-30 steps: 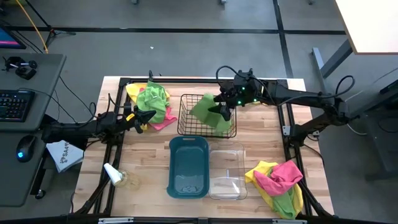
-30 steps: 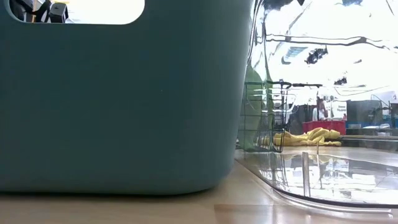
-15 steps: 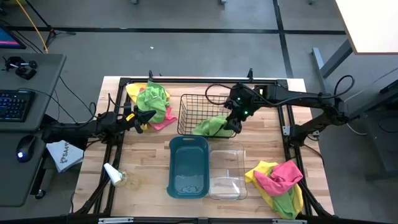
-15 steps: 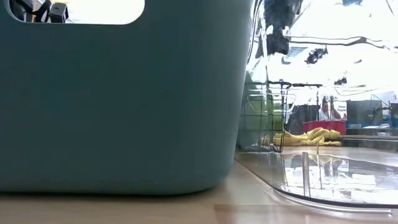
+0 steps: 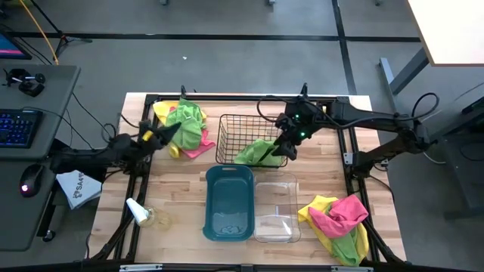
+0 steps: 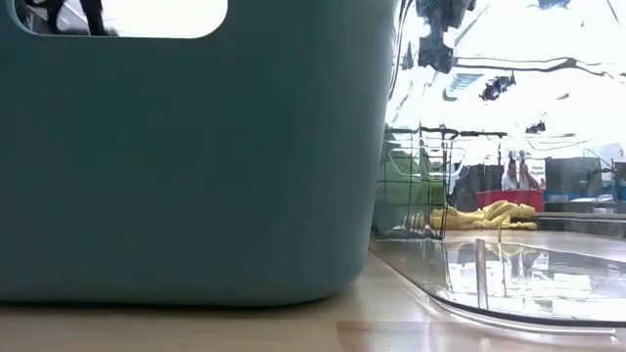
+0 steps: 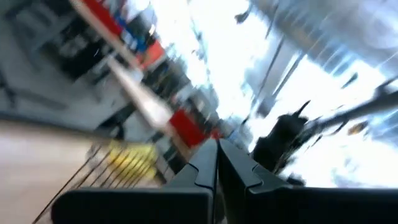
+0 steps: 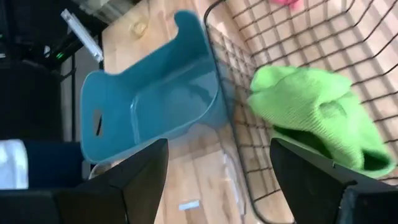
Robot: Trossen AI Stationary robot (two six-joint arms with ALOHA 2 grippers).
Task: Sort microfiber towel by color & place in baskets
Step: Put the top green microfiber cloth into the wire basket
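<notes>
One lime green towel (image 5: 259,153) (image 8: 317,115) lies crumpled on the floor of the black wire basket (image 5: 227,125), in its near right corner. My right gripper (image 5: 286,145) (image 8: 217,180) hovers open just above that corner, clear of the cloth. A pile of yellow, green and pink towels (image 5: 184,125) rests at the table's far left. My left gripper (image 5: 171,134) (image 7: 217,162) is shut beside it, tipped upward. A second pile (image 5: 340,223) lies at the near right corner. The teal bin (image 5: 229,202) and the clear bin (image 5: 277,208) stand side by side near the front.
A black frame rail (image 5: 242,97) runs around the table's edges. A small white object (image 5: 138,213) lies near the left front. White paper with blue print (image 5: 76,189) sits off the table's left side. Bare wood (image 5: 174,189) shows left of the teal bin.
The right gripper went down over the wire basket's right side, and the green towel that hung from it now lies on the basket floor, apart from the fingers. The left gripper drew a little toward the table's far left and tipped upward.
</notes>
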